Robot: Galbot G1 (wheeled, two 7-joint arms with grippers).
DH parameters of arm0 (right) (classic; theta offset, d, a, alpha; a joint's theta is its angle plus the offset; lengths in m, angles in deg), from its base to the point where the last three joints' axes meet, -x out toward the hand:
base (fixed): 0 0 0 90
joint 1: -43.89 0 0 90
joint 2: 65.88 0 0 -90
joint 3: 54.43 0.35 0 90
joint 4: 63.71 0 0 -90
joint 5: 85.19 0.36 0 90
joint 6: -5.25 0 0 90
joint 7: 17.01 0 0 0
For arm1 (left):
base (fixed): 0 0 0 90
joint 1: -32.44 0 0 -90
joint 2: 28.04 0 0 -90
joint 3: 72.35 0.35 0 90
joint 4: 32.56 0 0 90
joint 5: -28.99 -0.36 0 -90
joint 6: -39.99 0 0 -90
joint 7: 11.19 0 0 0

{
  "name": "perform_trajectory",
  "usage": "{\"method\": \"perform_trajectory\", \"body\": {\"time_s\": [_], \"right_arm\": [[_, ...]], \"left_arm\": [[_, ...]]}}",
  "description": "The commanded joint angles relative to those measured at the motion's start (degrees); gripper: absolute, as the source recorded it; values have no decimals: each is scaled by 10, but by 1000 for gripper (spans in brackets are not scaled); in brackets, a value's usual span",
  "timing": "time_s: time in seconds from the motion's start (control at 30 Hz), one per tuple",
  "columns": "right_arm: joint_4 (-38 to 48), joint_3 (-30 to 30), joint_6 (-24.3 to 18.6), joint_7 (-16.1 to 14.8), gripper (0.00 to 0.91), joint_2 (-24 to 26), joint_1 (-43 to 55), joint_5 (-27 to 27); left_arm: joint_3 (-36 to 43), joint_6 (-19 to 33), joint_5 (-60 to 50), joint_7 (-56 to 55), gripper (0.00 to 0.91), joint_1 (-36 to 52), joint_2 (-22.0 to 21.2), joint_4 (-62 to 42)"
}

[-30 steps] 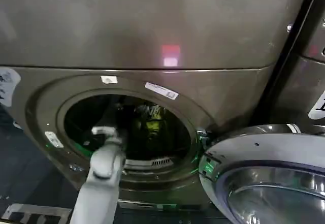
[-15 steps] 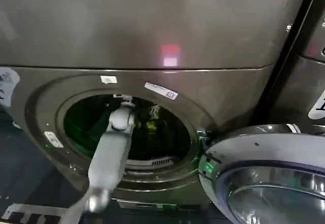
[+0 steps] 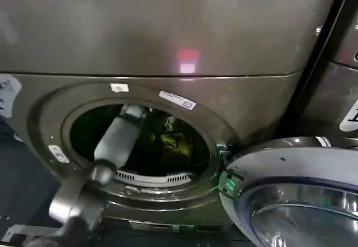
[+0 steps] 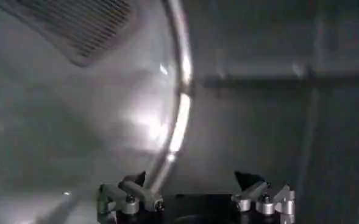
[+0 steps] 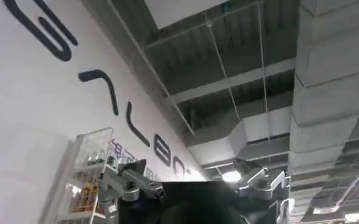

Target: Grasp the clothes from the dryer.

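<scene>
Nearest the head cam, lower right: the round chrome-rimmed glass door of the dryer, swung fully open, w/ a green glint at its hinge side. Lower left: the grey left arm rises from the frame edge, elbow joint just below the porthole rim, forearm passing through the round opening and angled up toward the top of the mouth. The left end effector sits inside the drum; in the left wrist cam its two dark fingertips stand well apart w/ nothing between them, i.e. open and empty, facing the silver drum wall, a bright curved rib, and a perforated patch at one corner. The large dark grey-brown metallic front-loading dryer fills most of the head view; a small red light glows on its upper panel, white stickers sit on the porthole ring. Deeper in the drum, right of the forearm and in the right half of the opening, lies the small yellow-green bundle of clothes, resting low toward the back, apart from the arm. Far right: part of a similar dark machine. The right end effector is away from the dryer, pointing up at a ceiling w/ ducts and a white lettered wall; fingers spread open, holding nothing.
</scene>
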Motion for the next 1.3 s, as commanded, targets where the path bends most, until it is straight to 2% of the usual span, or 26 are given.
{"method": "perform_trajectory", "body": {"time_s": [0.03, 0.13, 0.37, 0.77, 0.83, 0.87, 0.97, 1.0, 1.3], "right_arm": [[0, 1, 0, 0, 907, -1, 0, 0], [-1, 0, 0, 0, 907, -1, 1, 0], [-3, -1, -1, -1, 907, -2, 1, -2], [-8, -11, -3, -2, 907, -5, 9, -3], [-8, -12, -3, -2, 907, -6, 10, -3], [-7, -11, -4, -2, 907, -6, 10, -3], [-6, -13, -5, -2, 907, -6, 11, -4], [-7, -15, -5, -2, 907, -6, 12, -4], [-7, -16, -6, -1, 907, -8, 13, -4]], "left_arm": [[39, 21, -174, 37, 907, 44, 0, -64], [32, -25, -180, -7, 907, 38, -8, -62], [24, -26, -193, 5, 907, 25, -22, -84], [25, -23, -187, 12, 899, 7, -21, -109], [26, -20, -186, 16, 694, 7, -22, -110], [26, -18, -186, 18, 148, 7, -22, -110], [27, -13, -184, 21, 11, 10, -24, -112], [30, -11, -184, 24, 0, 13, -25, -113], [32, -2, -159, 44, 0, 13, -25, -104]]}}
